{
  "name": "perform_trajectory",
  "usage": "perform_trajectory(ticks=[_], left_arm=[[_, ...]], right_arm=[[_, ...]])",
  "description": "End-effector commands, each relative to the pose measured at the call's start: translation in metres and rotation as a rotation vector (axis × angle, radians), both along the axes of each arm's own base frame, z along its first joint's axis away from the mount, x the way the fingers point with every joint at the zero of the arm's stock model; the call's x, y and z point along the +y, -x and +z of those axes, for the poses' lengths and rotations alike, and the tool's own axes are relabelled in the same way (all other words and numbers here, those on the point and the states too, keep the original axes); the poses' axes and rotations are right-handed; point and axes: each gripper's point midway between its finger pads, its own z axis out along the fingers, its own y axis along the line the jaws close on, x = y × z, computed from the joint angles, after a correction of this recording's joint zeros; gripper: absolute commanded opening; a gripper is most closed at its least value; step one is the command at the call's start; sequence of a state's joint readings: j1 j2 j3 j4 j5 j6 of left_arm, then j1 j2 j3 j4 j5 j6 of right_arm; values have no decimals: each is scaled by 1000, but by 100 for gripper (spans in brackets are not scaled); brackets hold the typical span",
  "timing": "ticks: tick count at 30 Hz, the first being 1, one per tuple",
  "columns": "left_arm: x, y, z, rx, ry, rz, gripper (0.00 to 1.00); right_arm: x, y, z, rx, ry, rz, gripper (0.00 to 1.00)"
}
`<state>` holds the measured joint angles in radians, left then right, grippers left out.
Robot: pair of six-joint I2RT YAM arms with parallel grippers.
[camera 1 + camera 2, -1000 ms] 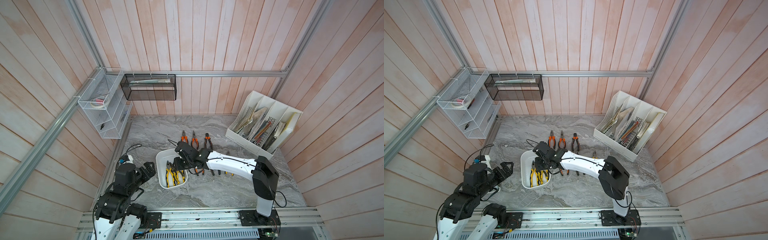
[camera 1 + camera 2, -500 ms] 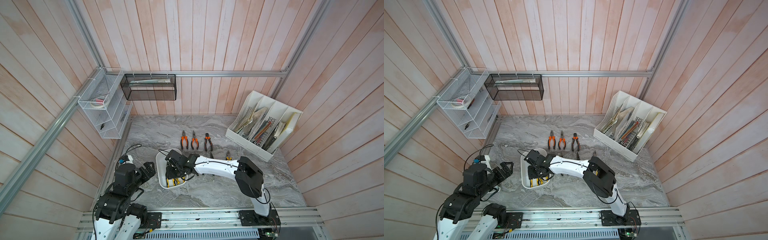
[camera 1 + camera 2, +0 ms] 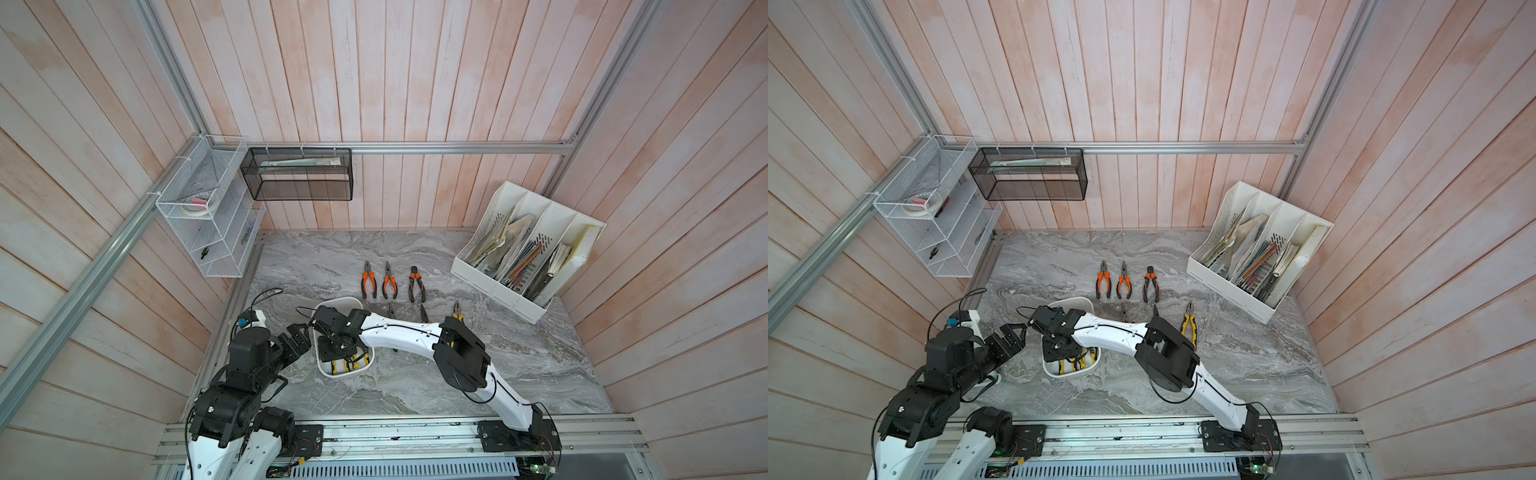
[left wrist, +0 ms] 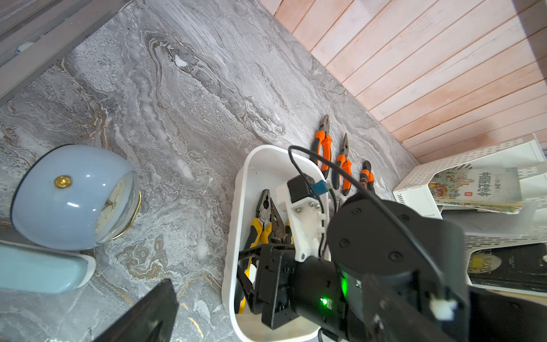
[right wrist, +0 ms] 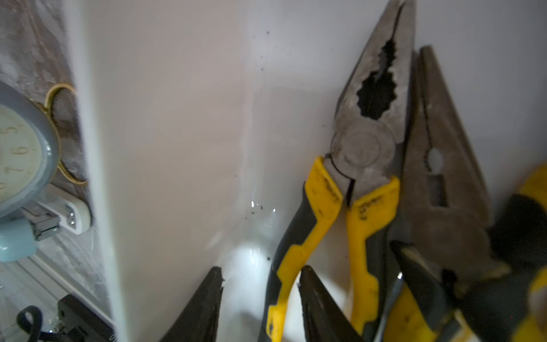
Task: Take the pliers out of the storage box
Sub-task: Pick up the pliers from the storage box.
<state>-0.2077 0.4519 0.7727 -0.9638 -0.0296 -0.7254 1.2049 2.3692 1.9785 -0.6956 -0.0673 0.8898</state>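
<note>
The storage box (image 3: 345, 375) (image 3: 1059, 375) is a shallow white tub near the table's front left. Yellow-and-black pliers (image 3: 345, 365) (image 4: 260, 225) (image 5: 364, 148) lie in it along one side. My right gripper (image 3: 332, 352) (image 3: 1059, 350) (image 5: 260, 269) is down inside the box, open, its fingers (image 5: 207, 299) astride one yellow handle, with a gap on one side. Three orange-handled pliers (image 3: 389, 282) (image 3: 1123, 284) lie in a row behind the box. A yellow pair (image 3: 457, 311) lies to the right, and my right arm partly hides others. My left gripper (image 3: 297, 338) (image 3: 1011, 336) hovers open, left of the box.
A round blue clock (image 4: 74, 198) and a pale blue object (image 4: 38, 266) sit on the table left of the box. The white file organizer (image 3: 528, 257) stands at the back right. White (image 3: 208, 208) and black (image 3: 297, 174) mesh baskets hang on the walls.
My right arm has swung left from the pliers on the table and dropped its gripper into the box. The left arm has stayed put.
</note>
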Motion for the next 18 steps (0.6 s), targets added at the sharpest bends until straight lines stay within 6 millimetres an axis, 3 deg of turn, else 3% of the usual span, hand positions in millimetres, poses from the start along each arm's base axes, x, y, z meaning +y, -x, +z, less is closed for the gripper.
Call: perform_trajectory(ticks=[1, 8, 11, 18], left_arm=[[-1, -1, 2, -24, -1, -13, 100], [-2, -1, 1, -21, 0, -19, 100], [-2, -1, 1, -22, -1, -19, 100], [-2, -1, 1, -22, -1, -17, 100]], right_arm=[[-18, 5, -19, 3, 118, -14, 43], [-24, 1, -40, 6, 176, -25, 32], [-24, -1, -43, 1, 190, -26, 22], [-14, -12, -1, -69, 96, -46, 2]])
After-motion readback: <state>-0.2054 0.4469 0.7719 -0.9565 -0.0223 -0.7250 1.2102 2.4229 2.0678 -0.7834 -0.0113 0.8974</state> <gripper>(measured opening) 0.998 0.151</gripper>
